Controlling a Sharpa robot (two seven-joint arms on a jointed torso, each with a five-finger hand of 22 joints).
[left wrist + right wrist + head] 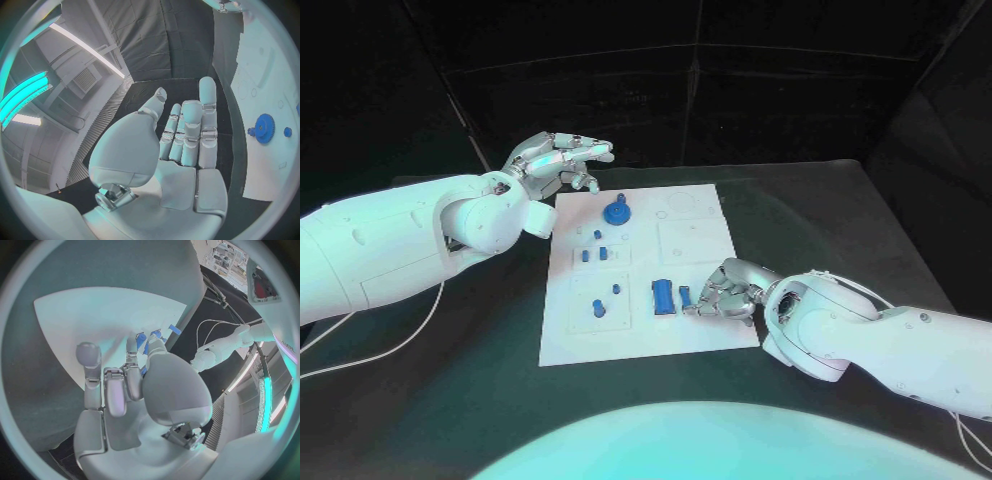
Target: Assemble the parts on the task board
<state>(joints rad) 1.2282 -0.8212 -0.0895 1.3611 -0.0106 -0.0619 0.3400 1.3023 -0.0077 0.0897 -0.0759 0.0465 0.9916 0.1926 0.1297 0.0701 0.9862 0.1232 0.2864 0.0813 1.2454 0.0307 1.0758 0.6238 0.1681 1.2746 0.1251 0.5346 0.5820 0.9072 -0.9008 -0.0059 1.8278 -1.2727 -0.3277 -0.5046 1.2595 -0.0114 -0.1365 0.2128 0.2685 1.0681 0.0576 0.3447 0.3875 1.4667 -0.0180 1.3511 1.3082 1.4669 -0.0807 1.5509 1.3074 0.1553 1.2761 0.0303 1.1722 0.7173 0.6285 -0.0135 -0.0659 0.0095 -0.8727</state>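
Head view: the right hand (726, 288) is well above the board (704, 335) near its right edge, fingers curled toward a blue block (664, 295) and a thinner blue piece (685, 295) beside it. Whether it grips either piece, I cannot tell; in the right wrist view the fingertips (132, 345) overlap blue parts (142, 340) from above, but the thumb hides any contact.

The left hand (560, 162) hangs above the board's far left corner, fingers loosely apart, holding nothing; its wrist view shows the palm bare.

Farther out, a blue gear (617, 211) stands near the far edge, small blue pegs (597, 253) lie along the left side, and another piece (599, 307) rests toward the near left.

The risk, as I judge it: crowded fingers could nudge the thin piece while closing on the block, or slide both across the slick board. A weak pinch may drop the part. The board itself could shift under a sideways push.
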